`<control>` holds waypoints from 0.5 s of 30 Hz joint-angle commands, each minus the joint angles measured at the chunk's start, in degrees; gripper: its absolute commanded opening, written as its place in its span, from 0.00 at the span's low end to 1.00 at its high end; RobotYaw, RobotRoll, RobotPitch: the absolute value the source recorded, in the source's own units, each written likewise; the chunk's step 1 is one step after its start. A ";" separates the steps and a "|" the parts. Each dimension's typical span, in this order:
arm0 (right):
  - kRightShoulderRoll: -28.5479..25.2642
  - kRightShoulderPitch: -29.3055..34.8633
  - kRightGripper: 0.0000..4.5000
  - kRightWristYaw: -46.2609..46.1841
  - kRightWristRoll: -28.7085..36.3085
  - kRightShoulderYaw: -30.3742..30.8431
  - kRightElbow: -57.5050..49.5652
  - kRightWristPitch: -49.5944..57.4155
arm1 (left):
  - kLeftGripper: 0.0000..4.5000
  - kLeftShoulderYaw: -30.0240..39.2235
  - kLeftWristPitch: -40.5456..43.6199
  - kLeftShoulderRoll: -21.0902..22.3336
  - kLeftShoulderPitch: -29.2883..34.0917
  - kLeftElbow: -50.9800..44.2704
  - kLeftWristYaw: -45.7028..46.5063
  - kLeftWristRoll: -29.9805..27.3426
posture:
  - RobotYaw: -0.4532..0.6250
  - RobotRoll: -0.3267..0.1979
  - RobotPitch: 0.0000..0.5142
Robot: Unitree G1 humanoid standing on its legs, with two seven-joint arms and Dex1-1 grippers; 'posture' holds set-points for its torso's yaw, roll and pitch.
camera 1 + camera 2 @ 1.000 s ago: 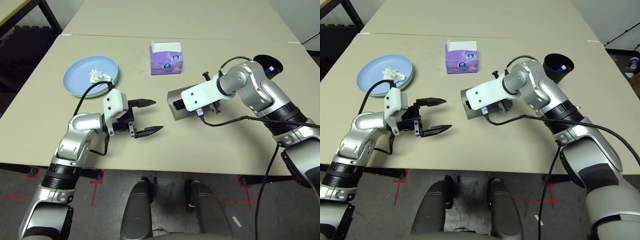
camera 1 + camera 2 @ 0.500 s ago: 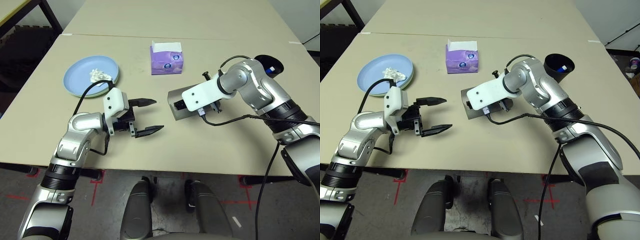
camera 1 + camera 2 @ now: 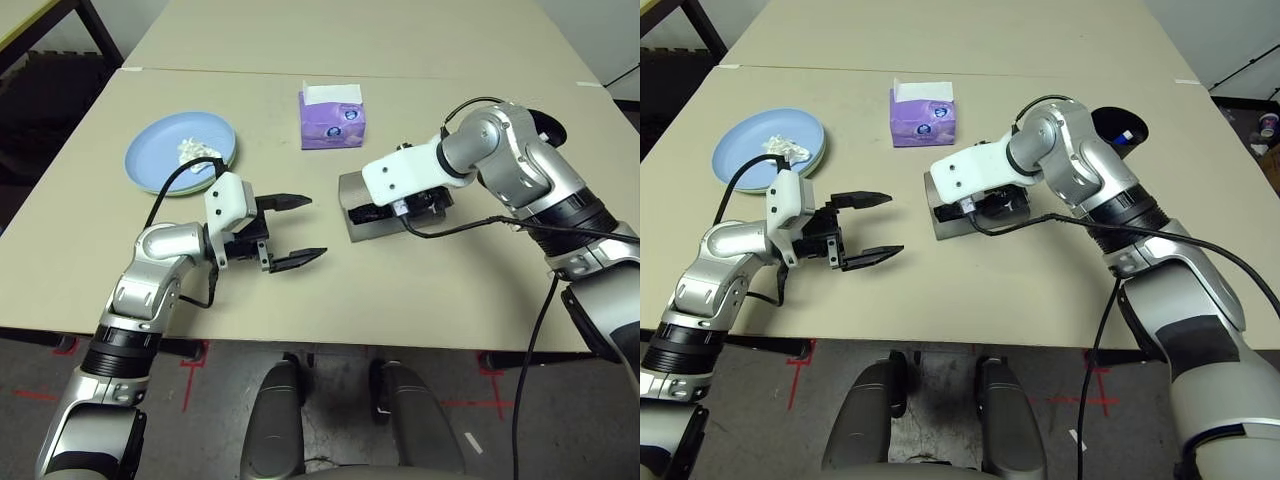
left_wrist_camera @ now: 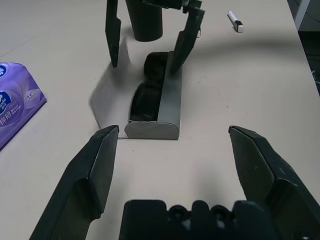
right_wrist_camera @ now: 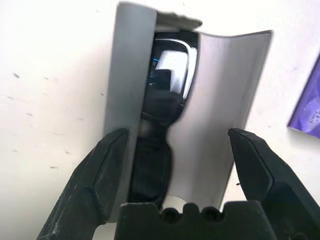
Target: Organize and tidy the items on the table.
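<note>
A grey glasses case (image 3: 362, 228) lies open mid-table with black sunglasses (image 5: 160, 100) inside it. My right gripper (image 5: 178, 134) hovers just over the case, open, with one finger on each side and nothing held. My left gripper (image 3: 312, 228) stands open a little to the left of the case, holding nothing. At the far left a light blue plate (image 3: 165, 160) rests on a pale green one, with crumpled white tissue (image 3: 197, 150) on top. A black cup (image 3: 1120, 125) stands behind my right arm. A white pen (image 4: 235, 21) lies on the table nearer me than the cup.
A purple tissue box (image 3: 332, 118) stands at the back centre, behind the case. A second table (image 3: 350, 35) joins on along the far edge. Bare tabletop (image 3: 420, 290) stretches in front of both grippers.
My right gripper has gone from shut to open and lifted slightly off the case, leaving the sunglasses lying inside. The left arm has not moved.
</note>
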 commanded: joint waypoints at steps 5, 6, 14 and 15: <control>-0.77 -0.30 0.99 1.26 2.75 -0.87 -1.22 2.43 | 1.00 -0.31 -1.35 -0.44 -0.61 1.73 -0.59 0.48 | 0.42 0.62 0.37; -0.79 -0.38 0.99 1.33 3.19 -1.10 -1.35 2.94 | 1.00 -0.33 -1.43 -0.42 -0.65 1.89 -0.66 0.49 | 0.42 0.62 0.37; -0.89 -0.79 0.99 4.22 10.64 -5.39 -4.88 12.49 | 1.00 -0.06 -1.84 -0.18 -0.75 2.91 -1.05 0.34 | 0.42 0.62 0.36; -1.22 -0.29 0.99 4.75 12.58 -6.79 -5.96 14.93 | 1.00 0.07 -1.91 -0.11 -0.68 3.05 -1.08 0.28 | 0.42 0.62 0.36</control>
